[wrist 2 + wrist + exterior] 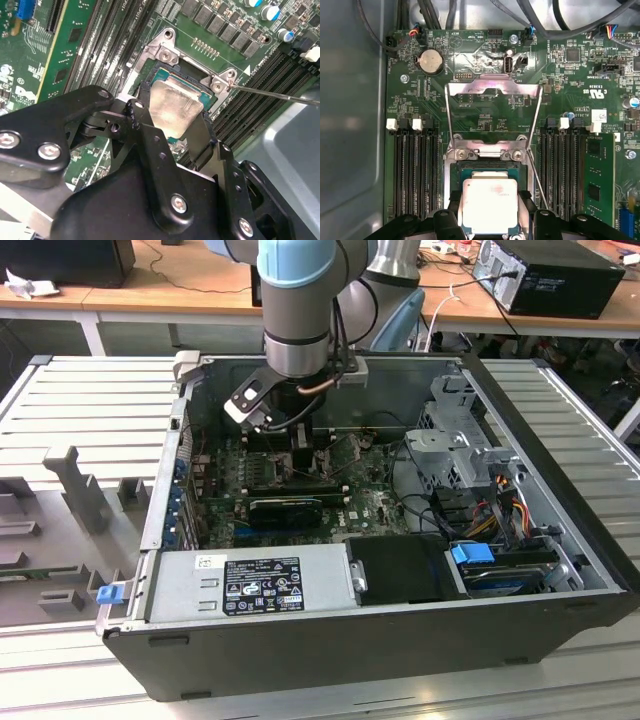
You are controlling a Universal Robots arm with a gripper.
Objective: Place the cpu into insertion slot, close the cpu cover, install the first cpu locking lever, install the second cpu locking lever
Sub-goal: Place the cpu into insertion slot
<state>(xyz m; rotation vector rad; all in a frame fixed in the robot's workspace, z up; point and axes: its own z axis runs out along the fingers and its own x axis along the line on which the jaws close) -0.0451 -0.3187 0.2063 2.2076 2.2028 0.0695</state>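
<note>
The arm comes down from 12 o'clock in the exterior view into an open computer case (560, 540) that lies on the slatted surface (90, 390). Its gripper (290, 435) hangs over the green motherboard (375, 505), at about 11 o'clock from the case's middle. The power supply (250, 582) sits along the case wall at 6 o'clock, and the drive cage (455, 435) at 2 o'clock.

In both wrist views the gripper is clenched on the cpu (489, 205), its black jaws pressed against two opposite edges of the chip, with the pale metal face turned toward the cameras. The cpu lies level, directly over the insertion slot (454, 167). Whether it is already seated or just above the pins, I cannot tell.

The cpu cover (492, 86) is swung open and lies back from its hinge on the side of the slot away from the gripper. A thin locking lever (538, 177) runs aslant just beside the slot, unlatched. Rows of black memory slots (417, 170) flank the slot on both sides
</note>
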